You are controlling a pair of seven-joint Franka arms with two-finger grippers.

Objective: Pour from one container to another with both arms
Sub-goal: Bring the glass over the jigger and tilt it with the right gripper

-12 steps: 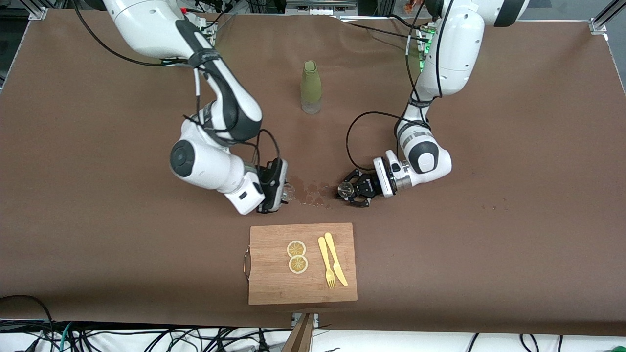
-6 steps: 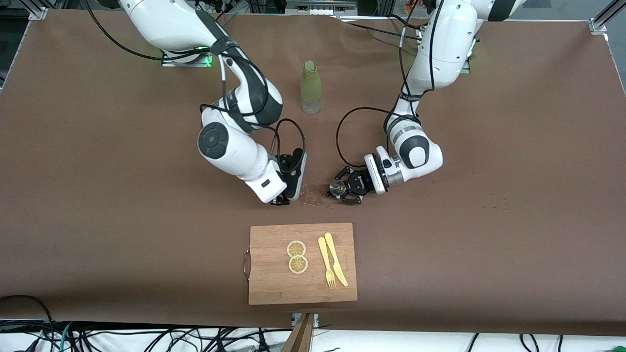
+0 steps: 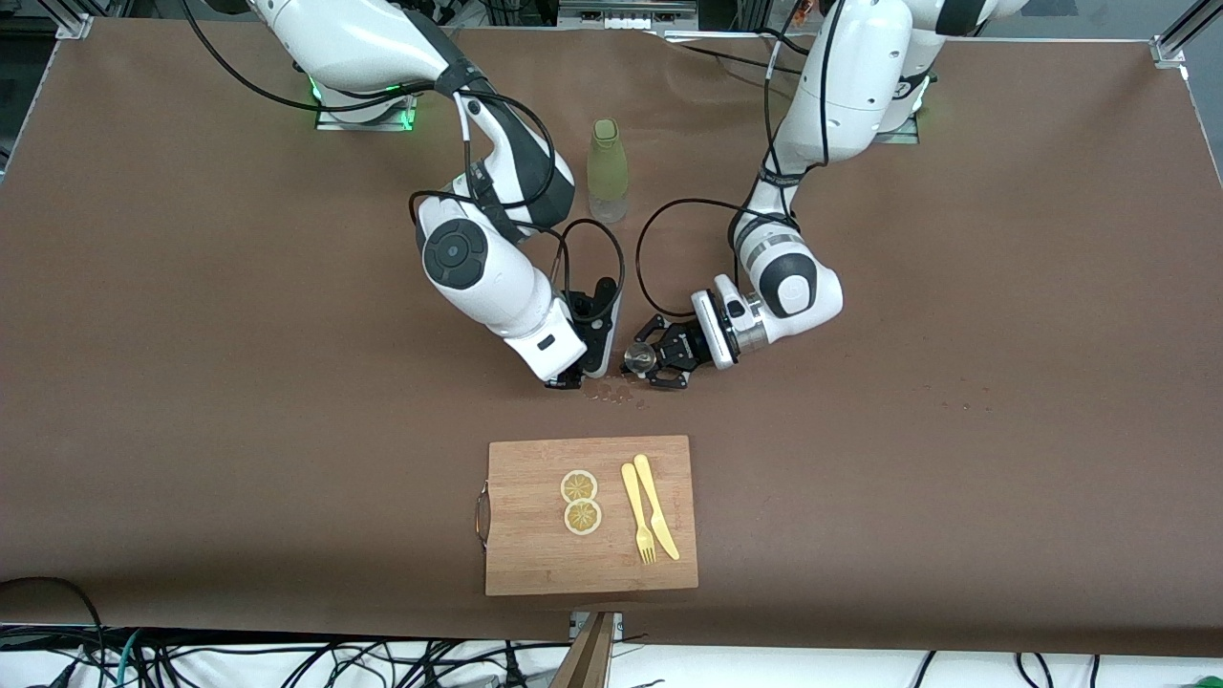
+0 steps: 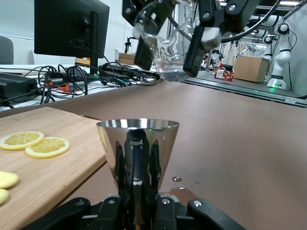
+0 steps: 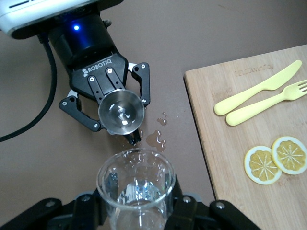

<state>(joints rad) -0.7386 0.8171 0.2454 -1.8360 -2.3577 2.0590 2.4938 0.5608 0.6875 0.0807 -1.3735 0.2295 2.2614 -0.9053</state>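
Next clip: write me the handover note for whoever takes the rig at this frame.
Left tool: shut on the jigger, held upright, mouth up, just above the table.
Right tool: shut on the glass cup, held higher than the jigger and close beside it, over the droplets.
Done: both containers gripped and brought together; some water already spilled on the table.
Left: tip the cup so its water goes into the jigger, then set both down. Whether the jigger holds much liquid yet cannot be told.

Both arms bent low over table centre — left gripper (image 3: 642,363) clamped, right gripper (image 3: 570,380) clamped, tips close together.
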